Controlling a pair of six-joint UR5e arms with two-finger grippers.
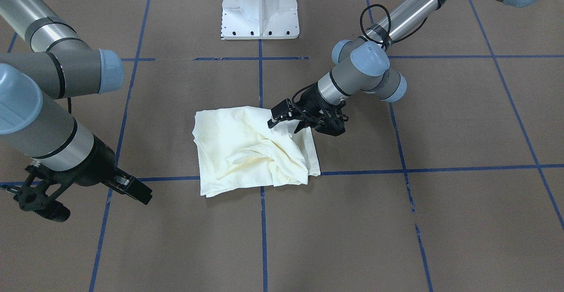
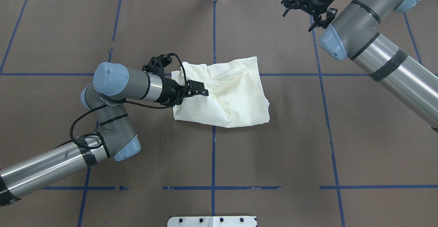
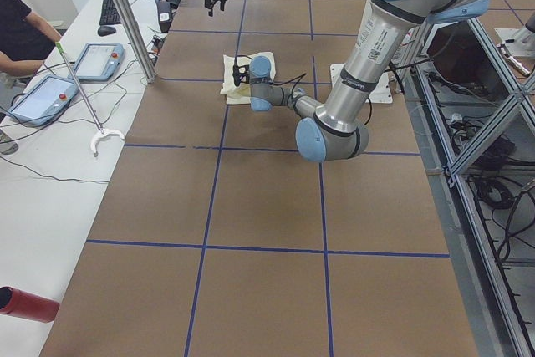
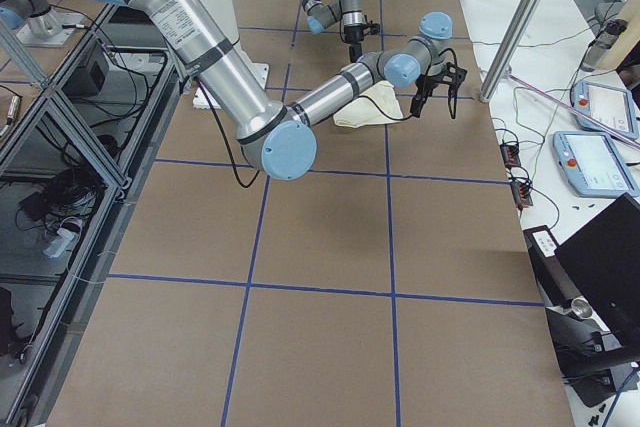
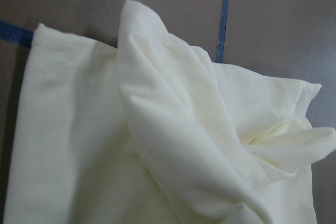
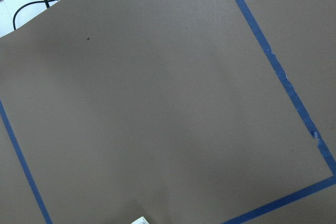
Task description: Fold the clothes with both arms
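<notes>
Our left gripper (image 1: pixel 291 121) hung spread, empty, over the cream shirt (image 1: pixel 238 151) — we judged a low pinch at its rumple best.

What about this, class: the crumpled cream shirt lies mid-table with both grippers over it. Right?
Not quite. Only the left gripper is over the shirt; the right gripper hangs over the table near its far edge, as the overhead view shows.

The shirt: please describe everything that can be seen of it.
The shirt is cream-white, soft cloth, plain side showing, no print visible. It lies roughly folded and rumpled, with raised creases, on the brown table across blue tape lines. The left end effector hangs over one edge, jaws apart; contact unclear.
</notes>
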